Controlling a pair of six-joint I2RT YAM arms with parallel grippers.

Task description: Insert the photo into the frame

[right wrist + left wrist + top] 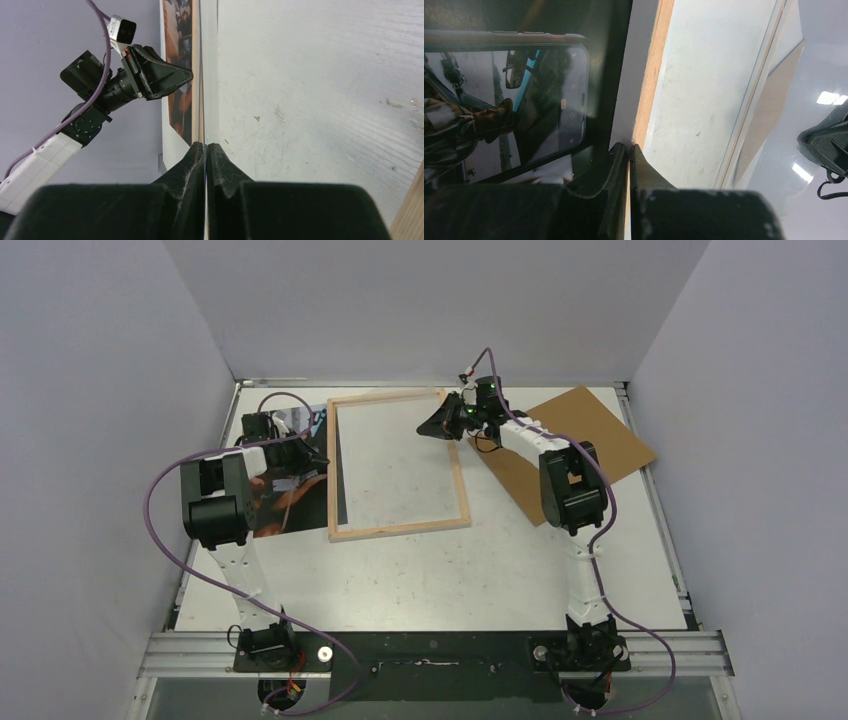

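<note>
The photo (pixel 285 508), likely light, floppy paper best pinched at a border, lies picture-up by the left edge of the table (pixel 450 580), long axis near-to-far, just beside the frame (pixel 400 527). Left jaws and right jaws, both fully closed, are at the frame's left rail and above its opening, respectively.
</note>
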